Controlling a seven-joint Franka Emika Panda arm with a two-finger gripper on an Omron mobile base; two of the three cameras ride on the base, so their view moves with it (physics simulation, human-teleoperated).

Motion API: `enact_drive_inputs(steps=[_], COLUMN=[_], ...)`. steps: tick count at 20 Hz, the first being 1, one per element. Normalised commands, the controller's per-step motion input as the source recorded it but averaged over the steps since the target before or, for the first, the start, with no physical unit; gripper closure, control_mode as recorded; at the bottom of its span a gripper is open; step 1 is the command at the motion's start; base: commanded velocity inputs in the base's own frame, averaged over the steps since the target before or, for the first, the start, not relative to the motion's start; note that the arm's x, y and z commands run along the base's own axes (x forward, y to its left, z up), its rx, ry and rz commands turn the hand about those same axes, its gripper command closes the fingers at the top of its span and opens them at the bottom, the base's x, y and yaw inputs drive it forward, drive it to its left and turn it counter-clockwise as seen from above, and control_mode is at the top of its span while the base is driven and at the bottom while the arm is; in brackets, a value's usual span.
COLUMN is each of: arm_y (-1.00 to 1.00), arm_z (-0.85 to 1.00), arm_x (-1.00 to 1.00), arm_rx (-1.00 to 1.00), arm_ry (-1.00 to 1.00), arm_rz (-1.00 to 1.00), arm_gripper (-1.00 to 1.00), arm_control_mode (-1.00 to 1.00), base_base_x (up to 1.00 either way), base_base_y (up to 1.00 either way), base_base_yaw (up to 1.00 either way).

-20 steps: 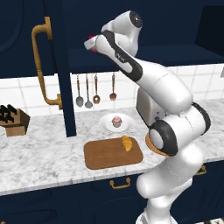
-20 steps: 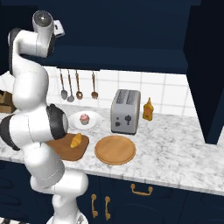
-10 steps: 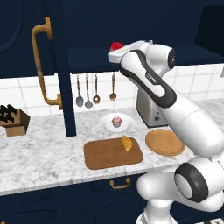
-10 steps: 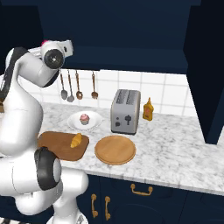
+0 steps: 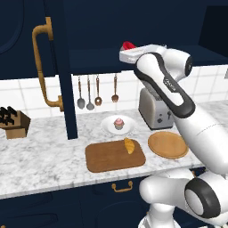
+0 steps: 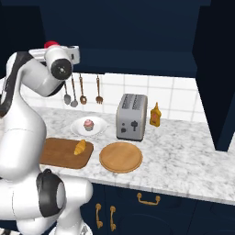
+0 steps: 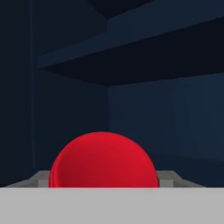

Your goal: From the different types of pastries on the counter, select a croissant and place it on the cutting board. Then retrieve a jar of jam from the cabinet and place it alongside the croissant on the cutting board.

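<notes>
The arm reaches up level before the open cabinet (image 5: 133,26), its gripper (image 7: 103,181) clamped on the jar of jam (image 7: 103,161), whose red lid hides its body, while the croissant (image 5: 129,145) lies near the cutting board's (image 5: 107,158) right edge.

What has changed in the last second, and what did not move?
The arm swung the hand across in front of the open cabinet, toward the right in the left base view, carrying the jar of jam by its red lid end. The jar remains gripped; nothing was released. The croissant stayed on the cutting board, and the cupcake, round wooden plate and toaster kept their places.
</notes>
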Motion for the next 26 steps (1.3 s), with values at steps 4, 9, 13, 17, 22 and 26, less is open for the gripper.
enact_drive_inputs(steps=[4, 9, 13, 17, 22, 26], arm_y=[-0.15, -0.23, -0.28, -0.18, -0.07, -0.02], arm_z=[0.24, 0.04, -0.12, -0.56, -0.53, -0.09], arm_x=[-0.44, -0.66, -0.86, -0.78, -0.57, -0.48], arm_rx=[0.0, 0.0, 0.0, 0.0, 0.0, -0.01], arm_ry=[0.07, 0.12, 0.02, 0.0, 0.03, 0.11], arm_rz=[0.01, 0.0, 0.0, 0.0, -0.01, -0.01], arm_gripper=[1.0, 1.0, 1.0, 1.0, 1.0, 1.0], arm_control_mode=[-1.0, -1.0, -1.0, -1.0, -1.0, -1.0], base_base_x=[0.0, 0.0, 0.0, 0.0, 0.0, 0.0], base_base_y=[0.0, 0.0, 0.0, 0.0, 0.0, 0.0], base_base_yaw=[0.0, 0.0, 0.0, 0.0, 0.0, 0.0])
